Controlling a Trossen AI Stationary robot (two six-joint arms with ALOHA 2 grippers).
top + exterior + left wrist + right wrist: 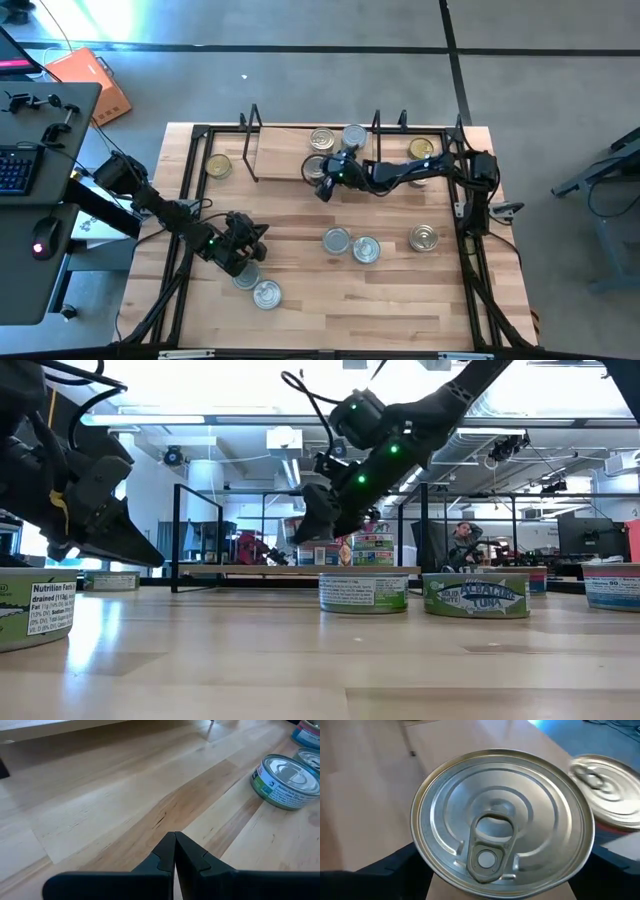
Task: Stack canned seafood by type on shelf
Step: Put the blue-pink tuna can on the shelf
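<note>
I have the right gripper [325, 180] over the shelf [280, 150], clamped wide round a silver-topped tin [502, 817], its fingers [390, 870] on either side of the rim; by the high view it hangs at the shelf's front edge, beside two tins already on the board [338, 137]; I judge this the placing step, and the next move calls for lining my tin up over its own kind and lowering before letting go; whether the neighbour in the wrist view [605, 790] matches, I cannot tell; the left gripper [240, 245] waits clenched and empty, well off the shelf's front-left corner; I count about ten tins: four or so on the shelf, one beside its left end, five on the table in front
</note>
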